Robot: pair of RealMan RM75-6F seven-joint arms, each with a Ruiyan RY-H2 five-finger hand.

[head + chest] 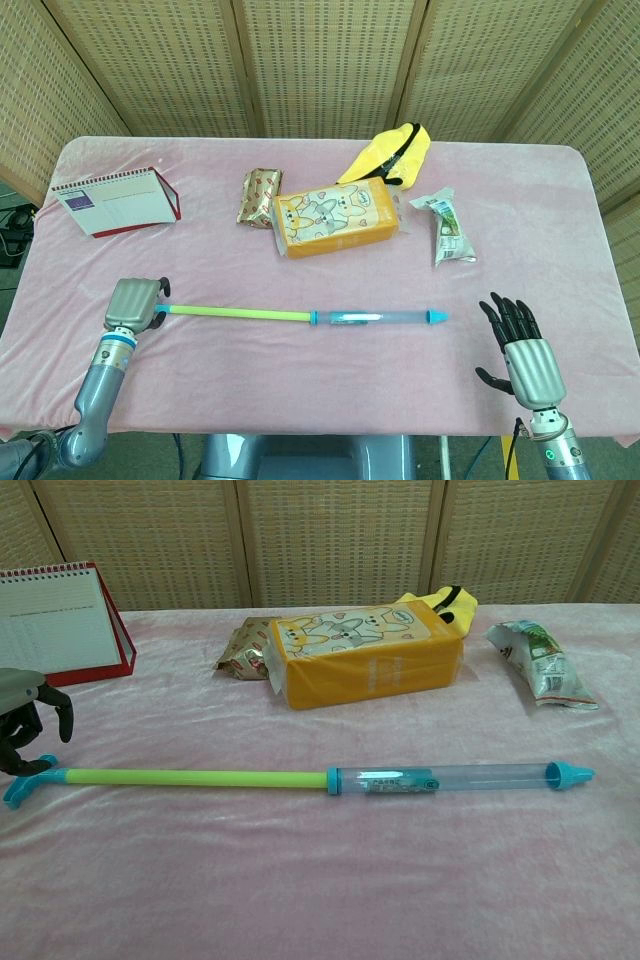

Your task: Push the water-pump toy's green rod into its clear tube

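Observation:
The water-pump toy lies left to right across the pink table. Its green rod (pixel 240 313) (pixel 190 778) is drawn far out of the clear tube (pixel 380 318) (pixel 460 777), which ends in a blue nozzle (pixel 437 317) (pixel 572 775). My left hand (pixel 135 302) (pixel 28 720) hangs over the rod's blue T-handle (pixel 20 782), fingers bent downward and just above or touching it, nothing gripped. My right hand (pixel 524 348) lies near the front right edge, fingers spread, well right of the nozzle, and shows only in the head view.
Behind the toy stand an orange tissue box (pixel 335 218) (pixel 365 655), a brown snack pack (pixel 258 196), a yellow pouch (pixel 392 152) and a green-white packet (pixel 450 228) (pixel 540 662). A red-edged desk calendar (pixel 115 203) (pixel 55 625) stands at the back left.

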